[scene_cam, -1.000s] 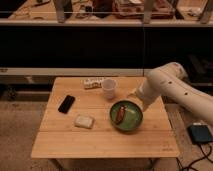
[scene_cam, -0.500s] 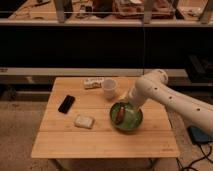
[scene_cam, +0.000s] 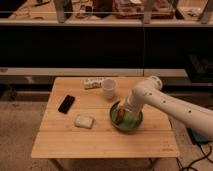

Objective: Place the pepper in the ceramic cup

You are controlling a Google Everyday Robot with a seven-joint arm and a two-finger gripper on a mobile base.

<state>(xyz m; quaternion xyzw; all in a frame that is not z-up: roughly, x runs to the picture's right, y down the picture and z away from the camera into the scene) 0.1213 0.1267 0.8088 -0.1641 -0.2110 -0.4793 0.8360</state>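
While the pepper (scene_cam: 118, 116) lies inside the green bowl (scene_cam: 135, 125), the gripper (scene_cam: 123, 111) reaches down just above it, jaws spread wide. The ceramic cup (scene_cam: 109, 89) stands upright just behind the bowl.

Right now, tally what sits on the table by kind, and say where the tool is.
Cups: 1, ceramic cup
Bowls: 1, green bowl
Peppers: 1, pepper in the bowl
Phones: 1, black phone
Blocks: 1, pale block
Packets: 1, pale packet by the cup
Total: 6
The tool is just above the green bowl, by the pepper.
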